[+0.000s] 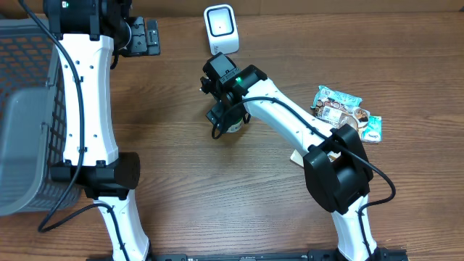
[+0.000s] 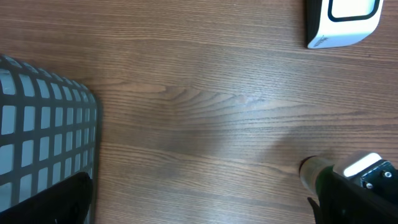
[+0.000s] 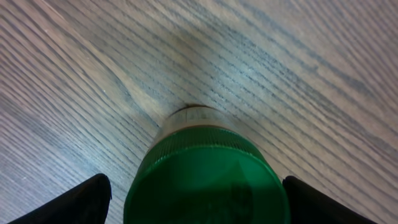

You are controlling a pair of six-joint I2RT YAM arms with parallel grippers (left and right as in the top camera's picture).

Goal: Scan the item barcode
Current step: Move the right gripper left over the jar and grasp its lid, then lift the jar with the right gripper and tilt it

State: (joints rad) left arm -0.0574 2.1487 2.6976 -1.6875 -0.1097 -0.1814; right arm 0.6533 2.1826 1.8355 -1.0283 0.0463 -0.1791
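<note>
The right pincer [image 1: 226,114] hangs over the middle of the tabletop [image 1: 174,181], just on the near side of the white scanner [image 1: 221,29], which stands at the far edge. Between its fingers [image 3: 71,202] sits a jar with a green lid [image 3: 205,180]. The right wrist view looks down past the lid and along the pale body to where the base meets the wood. The jaws are spread wide and straddle the lid. A sliver of tabletop shows between the lid and one finger. The other finger runs up against the lid's edge in the picture, and whether it presses there cannot be told. No firm grip shows.

The left pincer [image 1: 148,36] is at the far left, well apart from the jar and level with the scanner. It is spread as wide as it goes and has hold of nothing. Its wrist view shows bare wood below it, with a corner of the grey mesh basket [image 1: 29,94] to the left. The basket fills the left edge of the tabletop. A few snack packets [image 1: 344,112] lie in a loose pile on the right.
</note>
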